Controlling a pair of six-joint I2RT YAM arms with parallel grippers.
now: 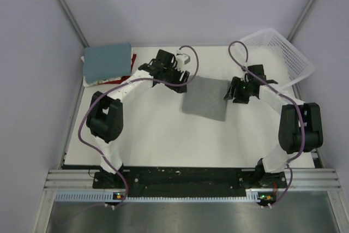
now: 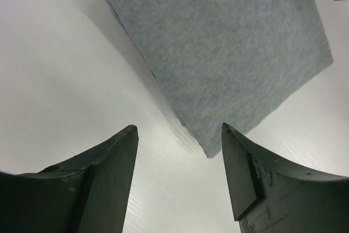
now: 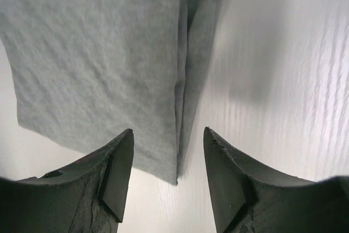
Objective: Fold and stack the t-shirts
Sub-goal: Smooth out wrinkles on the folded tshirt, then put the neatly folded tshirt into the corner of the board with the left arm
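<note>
Four t-shirts in all: one heather-grey t-shirt (image 1: 205, 98) on its own, and three stacked, namely one teal-blue t-shirt (image 1: 107, 60), one whitish t-shirt (image 1: 97, 82) and one red t-shirt (image 1: 132, 59). One white lattice basket (image 1: 283, 53). Two arms, one hand each: left hand (image 1: 184, 73), right hand (image 1: 228, 94).

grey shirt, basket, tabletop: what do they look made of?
Grey shirt: soft knit cloth, matte, heathered flecks, layered fold edge in the right wrist view. Basket: likely moulded white plastic, going by its thin open lattice walls. Tabletop: hard white sheet, faint ribbing with soft sheen; plastic or laminate, cannot tell.
</note>
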